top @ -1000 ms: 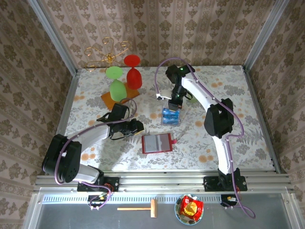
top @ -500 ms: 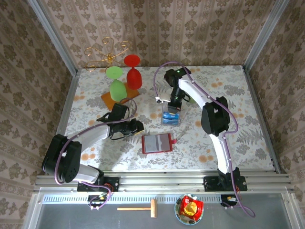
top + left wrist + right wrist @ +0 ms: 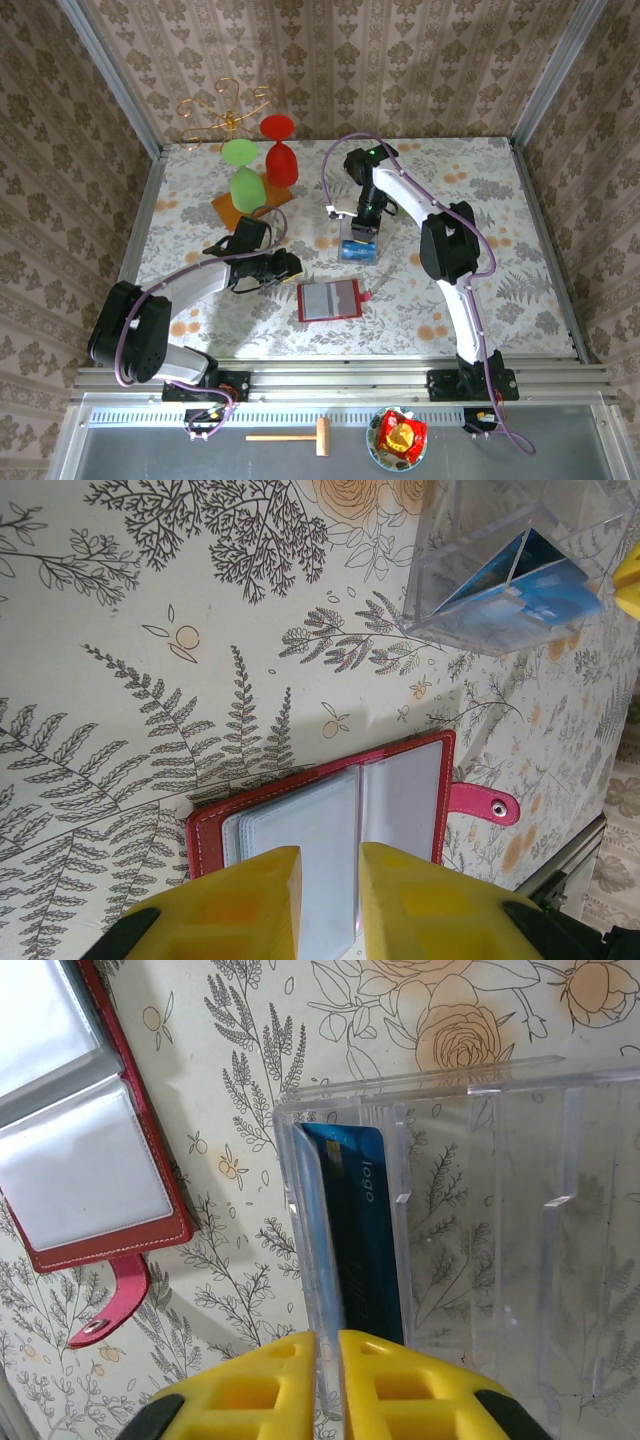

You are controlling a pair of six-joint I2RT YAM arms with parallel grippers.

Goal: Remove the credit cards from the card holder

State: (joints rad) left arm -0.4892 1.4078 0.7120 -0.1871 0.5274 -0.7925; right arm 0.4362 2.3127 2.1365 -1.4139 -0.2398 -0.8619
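Card holder [image 3: 328,299] lies open on table [image 3: 470,200], clear pockets up, side tab [image 3: 485,802] on its right. Clear rack [image 3: 480,1220] stands just beyond holder. Blue credit card [image 3: 365,1230] stands on edge in rack's end slot. Right end effector [image 3: 327,1345] above that slot, fingers almost together, thin upright edge in gap; gripped or not, cannot tell. Left end effector [image 3: 330,868] near holder's far-left corner, fingers slightly parted, holding nothing.

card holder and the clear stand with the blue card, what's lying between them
Nothing, just bare floral tablecloth between the card holder and the clear stand; the left wrist view shows it.
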